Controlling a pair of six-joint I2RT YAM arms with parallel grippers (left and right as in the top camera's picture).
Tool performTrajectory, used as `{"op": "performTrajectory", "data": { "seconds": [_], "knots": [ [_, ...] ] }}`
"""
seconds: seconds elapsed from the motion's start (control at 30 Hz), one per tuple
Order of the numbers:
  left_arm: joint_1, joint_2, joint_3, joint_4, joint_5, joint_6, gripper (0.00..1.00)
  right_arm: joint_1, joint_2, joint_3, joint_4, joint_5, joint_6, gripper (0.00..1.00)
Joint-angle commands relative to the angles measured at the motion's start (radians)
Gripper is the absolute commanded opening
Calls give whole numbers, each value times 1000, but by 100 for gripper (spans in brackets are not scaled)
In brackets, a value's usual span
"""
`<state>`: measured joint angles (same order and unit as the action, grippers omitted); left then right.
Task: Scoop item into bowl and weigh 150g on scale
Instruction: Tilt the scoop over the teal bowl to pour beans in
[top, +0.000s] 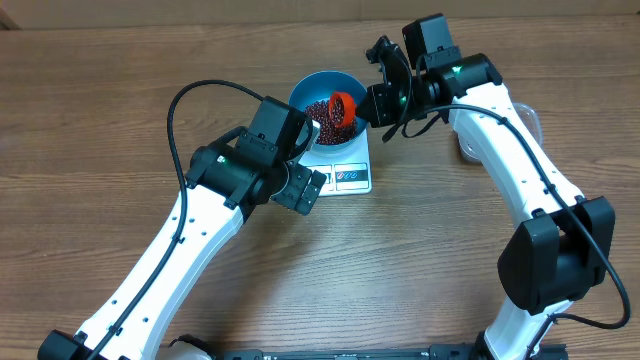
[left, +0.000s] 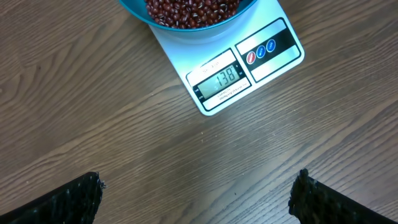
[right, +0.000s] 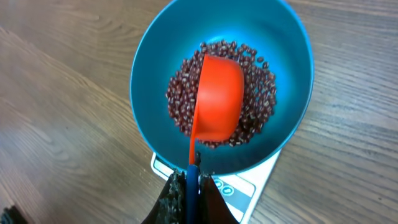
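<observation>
Tiny oval red-brown beans (right: 255, 93) heaped in a smooth deep blue bowl (right: 149, 68) on a flat white scale (left: 249, 68), toward the wood-grain worktop's (left: 93, 93) far edge.
Right claw (right: 191, 186) clenches the glossy orange plastic scoop (right: 217, 93), its hollow hidden, over the beans; left claw (left: 199, 186) is released, with only its tips in frame.

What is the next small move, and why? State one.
Probably keep the right gripper and its orange scoop over the bowl and tip the scoop further to pour out a small extra portion of beans: the scoop still seems to hold some, and the scale reads 138, short of 150.
</observation>
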<state>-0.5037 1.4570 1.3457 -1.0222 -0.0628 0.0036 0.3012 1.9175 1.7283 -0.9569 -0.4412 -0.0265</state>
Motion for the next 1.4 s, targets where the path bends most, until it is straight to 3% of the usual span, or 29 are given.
{"op": "performTrajectory", "data": {
  "seconds": [0.0,0.67,0.8,0.97,1.37],
  "knots": [
    [0,-12,-4,2,11,16,100,-5,-45,35,2,-12,-31,4],
    [0,-12,-4,2,11,16,100,-5,-45,35,0,-14,-30,4],
    [0,-12,-4,2,11,16,100,0,-45,35,-30,-92,-163,4],
    [0,-12,-4,2,11,16,99,-6,-45,35,2,39,-3,4],
    [0,-12,-4,2,11,16,100,-9,-45,35,3,29,-3,4]
  ]
}}
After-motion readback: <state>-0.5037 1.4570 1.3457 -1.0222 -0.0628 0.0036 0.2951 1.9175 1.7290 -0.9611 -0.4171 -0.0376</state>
